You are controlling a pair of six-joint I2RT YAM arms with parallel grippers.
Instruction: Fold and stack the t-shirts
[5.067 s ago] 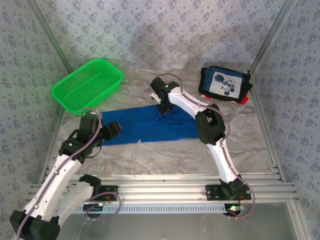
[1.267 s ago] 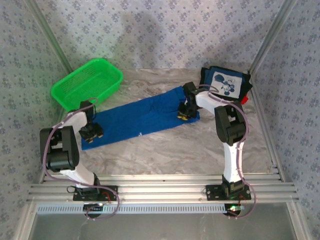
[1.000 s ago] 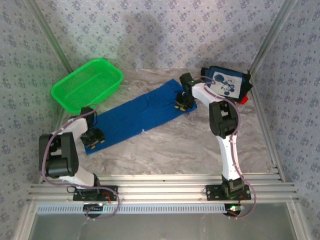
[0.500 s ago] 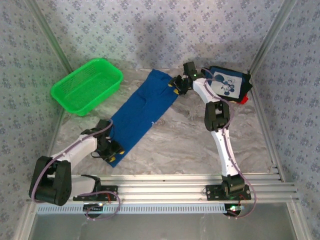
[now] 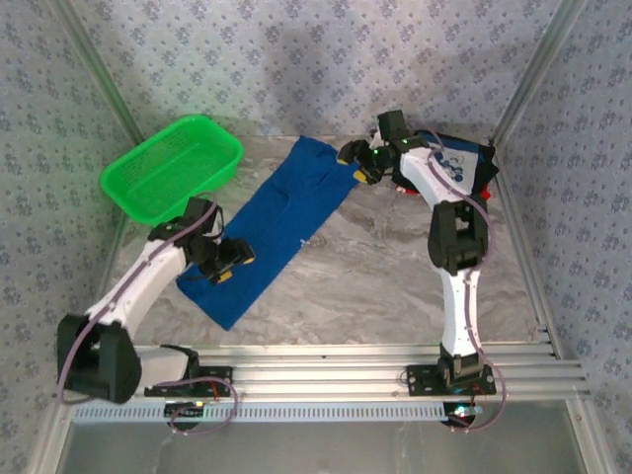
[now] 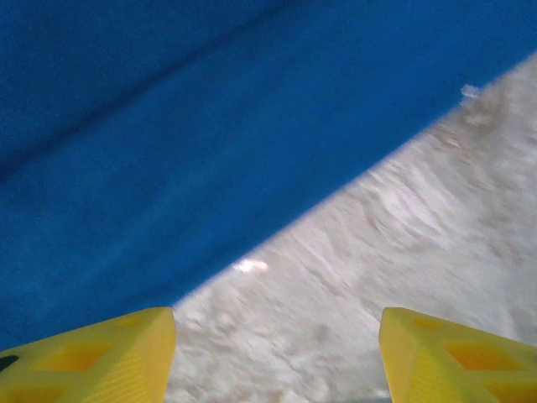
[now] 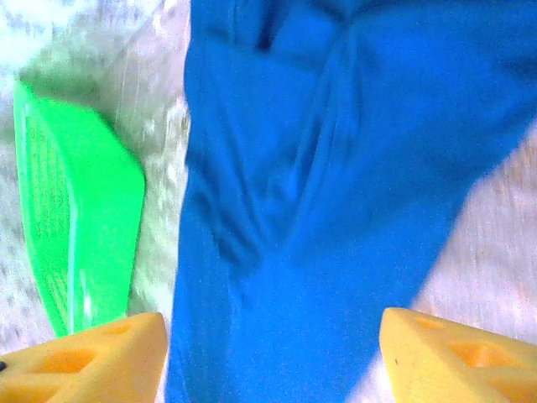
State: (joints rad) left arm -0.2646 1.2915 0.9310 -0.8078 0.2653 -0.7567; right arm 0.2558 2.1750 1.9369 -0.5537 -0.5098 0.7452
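Shirt, blue, runs as a long strip from near-left to far-centre of my desk. Left jaws wide over its near part, right jaws wide at its far end. Basket crowds the left; bare desk lies right.

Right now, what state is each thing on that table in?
blue t-shirt: lying flat on the table in a long slanted strip, slightly creased, not yet stacked.
navy t-shirt: folded, at the far right corner, partly hidden by the right arm.
green basket: upright, nothing in it.
left fingers: apart, holding nothing.
right fingers: apart, holding nothing.
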